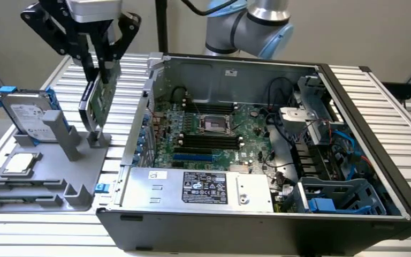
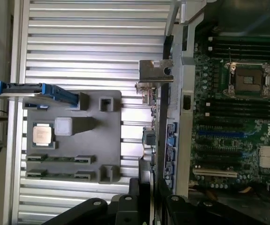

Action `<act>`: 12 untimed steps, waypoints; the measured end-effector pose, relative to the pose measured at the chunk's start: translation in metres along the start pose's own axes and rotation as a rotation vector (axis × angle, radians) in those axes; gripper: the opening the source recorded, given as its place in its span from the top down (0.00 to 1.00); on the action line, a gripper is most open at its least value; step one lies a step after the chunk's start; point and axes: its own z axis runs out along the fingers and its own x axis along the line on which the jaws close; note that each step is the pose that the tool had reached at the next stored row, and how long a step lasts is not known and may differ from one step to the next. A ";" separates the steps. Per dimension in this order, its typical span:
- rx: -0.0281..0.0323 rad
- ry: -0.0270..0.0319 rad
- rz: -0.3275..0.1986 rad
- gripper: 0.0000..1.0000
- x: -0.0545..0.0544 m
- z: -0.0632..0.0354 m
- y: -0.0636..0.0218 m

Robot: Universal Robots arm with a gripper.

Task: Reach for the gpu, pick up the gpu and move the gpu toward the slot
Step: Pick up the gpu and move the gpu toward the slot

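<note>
The gripper (image 1: 98,67) pinches the gpu (image 1: 98,104) upright — well clear of the grey holder (image 1: 48,176).

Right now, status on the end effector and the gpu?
End effector shut on the gpu. Card upright, lower edge well clear of the grey fixture tray. Open computer case alongside; wall edge close to the card.
</note>
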 end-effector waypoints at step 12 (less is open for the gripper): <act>-0.0207 0.0015 -0.001 0.74 -0.054 -0.0075 -0.0012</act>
